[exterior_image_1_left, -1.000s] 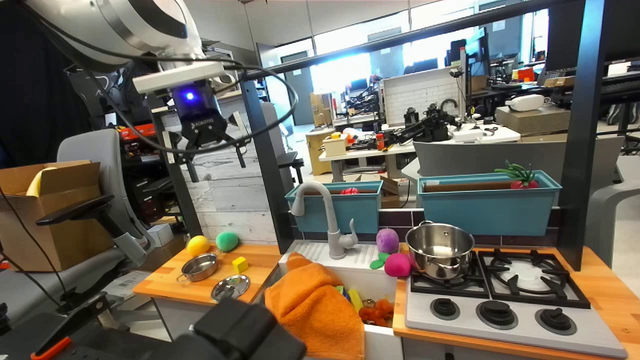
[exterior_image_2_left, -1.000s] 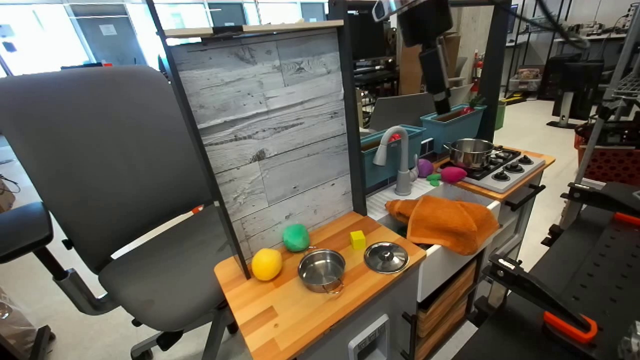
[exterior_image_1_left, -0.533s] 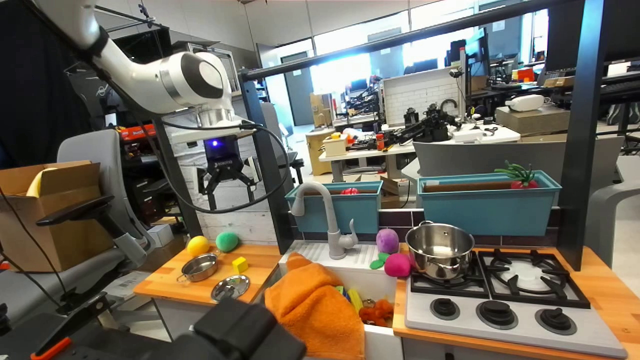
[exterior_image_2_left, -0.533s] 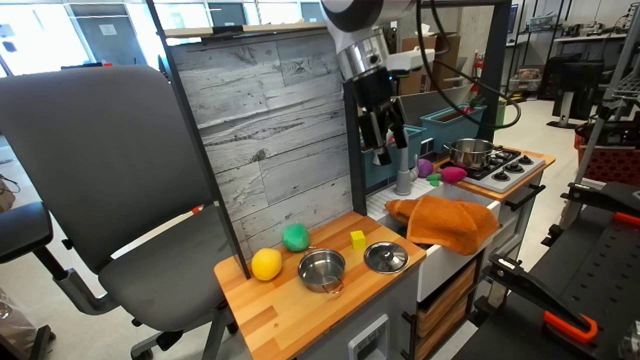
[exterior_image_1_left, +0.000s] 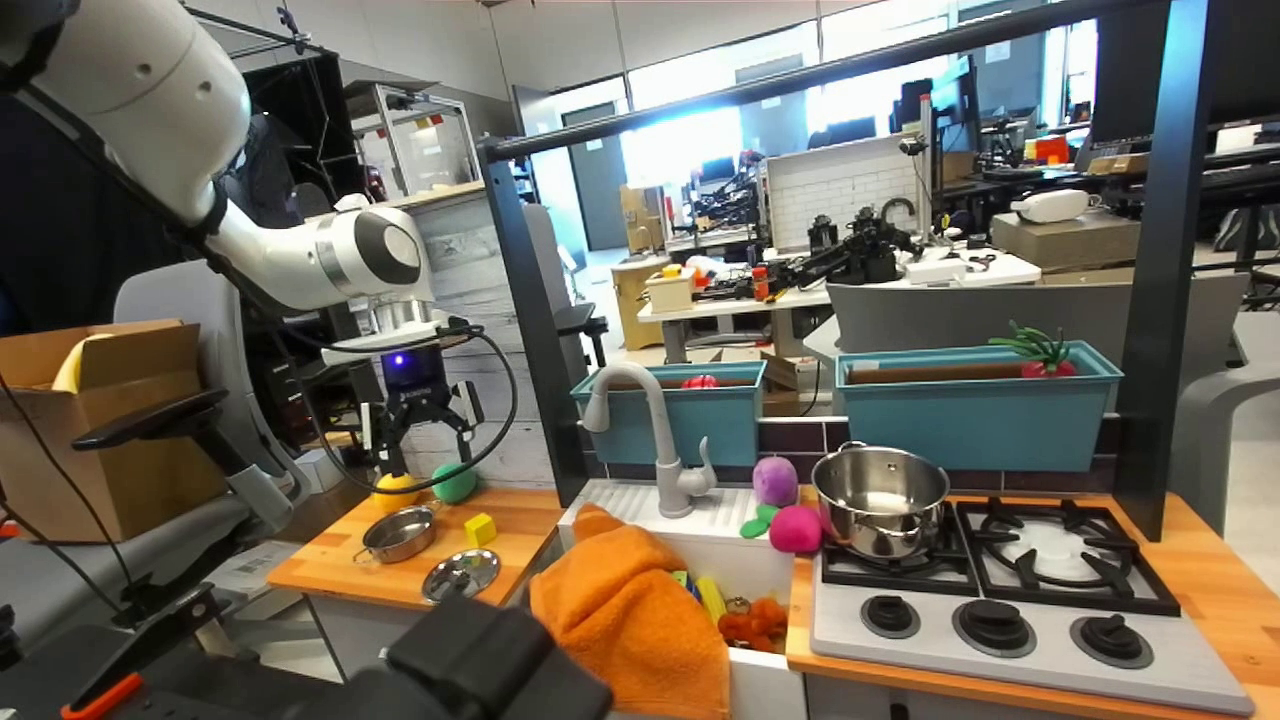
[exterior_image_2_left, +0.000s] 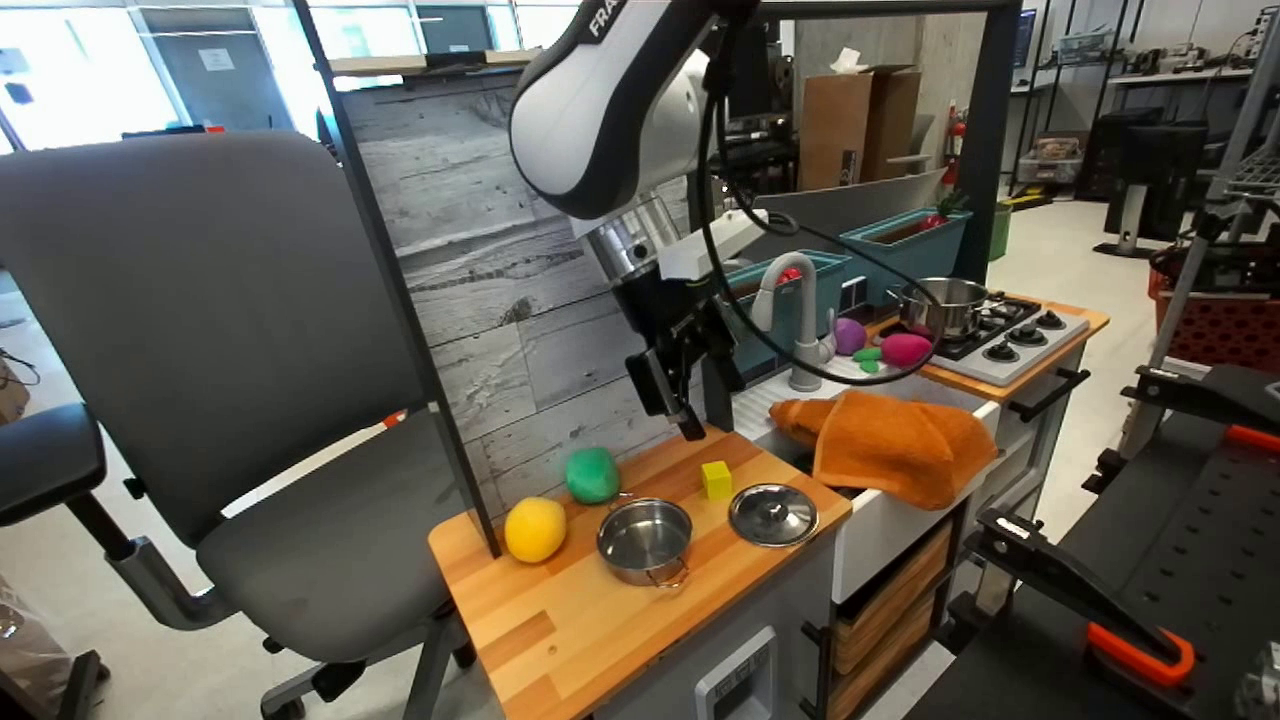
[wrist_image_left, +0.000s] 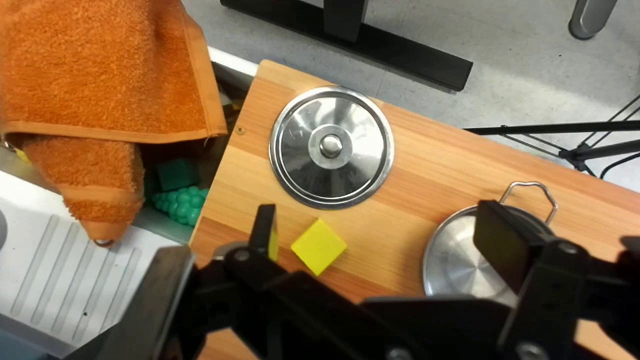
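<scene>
My gripper (exterior_image_1_left: 428, 457) is open and empty above the wooden counter (exterior_image_2_left: 560, 640). In the wrist view, the yellow cube (wrist_image_left: 319, 247) lies below, between the fingers (wrist_image_left: 377, 232) and closer to the left one. The small steel pan (wrist_image_left: 460, 255) is partly hidden under the right finger. The steel lid (wrist_image_left: 331, 145) lies flat beside the cube. In an exterior view the gripper (exterior_image_2_left: 712, 408) hangs over the counter's back edge, apart from everything. A yellow ball (exterior_image_2_left: 535, 529) and a green ball (exterior_image_2_left: 592, 475) sit behind the pan.
An orange towel (exterior_image_2_left: 900, 450) hangs over the sink holding several toys. A grey faucet (exterior_image_1_left: 655, 430) and a dark post (exterior_image_1_left: 535, 330) stand nearby. A steel pot (exterior_image_1_left: 880, 500) is on the stove (exterior_image_1_left: 1035, 640). A wood-patterned panel (exterior_image_2_left: 540, 330) stands behind the counter.
My gripper has come down from high up to above the counter with the cube, pan and lid. It stays open. The objects have not visibly moved.
</scene>
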